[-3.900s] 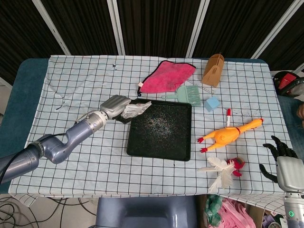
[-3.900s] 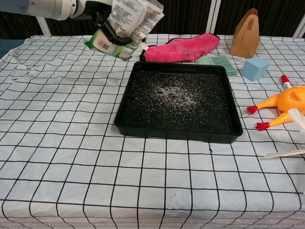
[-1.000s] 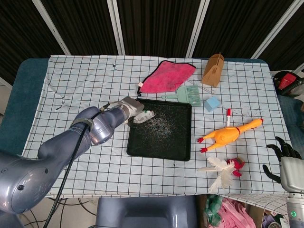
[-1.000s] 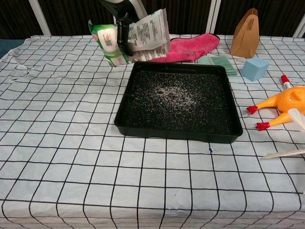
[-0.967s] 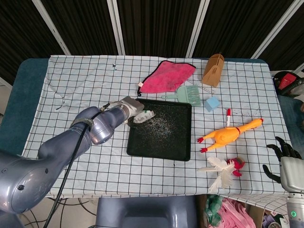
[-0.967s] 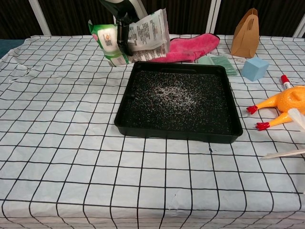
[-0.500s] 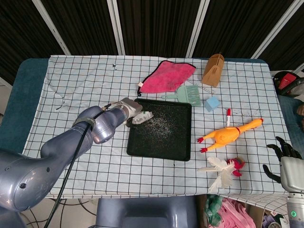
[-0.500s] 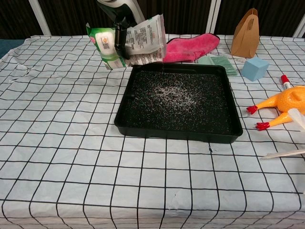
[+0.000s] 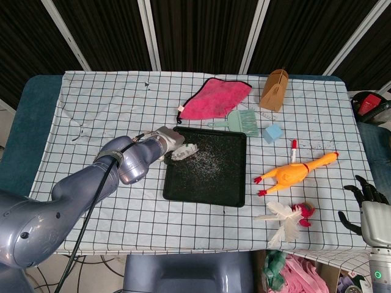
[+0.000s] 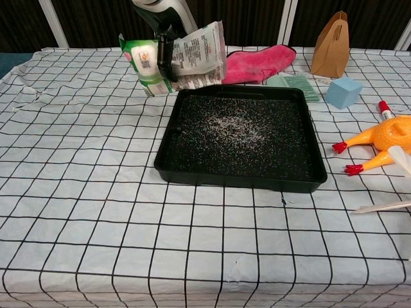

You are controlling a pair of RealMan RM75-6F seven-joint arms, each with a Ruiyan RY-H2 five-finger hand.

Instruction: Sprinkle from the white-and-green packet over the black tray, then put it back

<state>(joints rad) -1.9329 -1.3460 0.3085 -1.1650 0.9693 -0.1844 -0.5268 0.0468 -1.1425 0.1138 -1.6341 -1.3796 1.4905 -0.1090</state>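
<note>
The black tray (image 9: pixel 206 189) (image 10: pixel 192 173) lies mid-table with white grains scattered over its floor. My left hand (image 9: pixel 166 140) (image 10: pixel 164 16) grips the white-and-green packet (image 9: pixel 184 150) (image 10: pixel 176 58) in the air, above the tray's far left corner. The packet is held on its side, its green end pointing left and its white end over the tray's rim. My right hand (image 9: pixel 365 198) hangs off the table's right front edge, fingers apart and holding nothing.
A pink cloth (image 9: pixel 215 97) (image 10: pixel 257 63) lies just behind the tray, with a green brush (image 9: pixel 240 122), a blue cube (image 9: pixel 273 132) and a brown paper bag (image 9: pixel 274 89). A rubber chicken (image 9: pixel 293 173), a red-capped tube (image 9: pixel 293 148) and a feather toy (image 9: pixel 286 218) lie to the right.
Since the earliest frames my left arm has swung in and turned the packet onto its side. Over the last second the packet shifted only slightly at the tray's far left corner.
</note>
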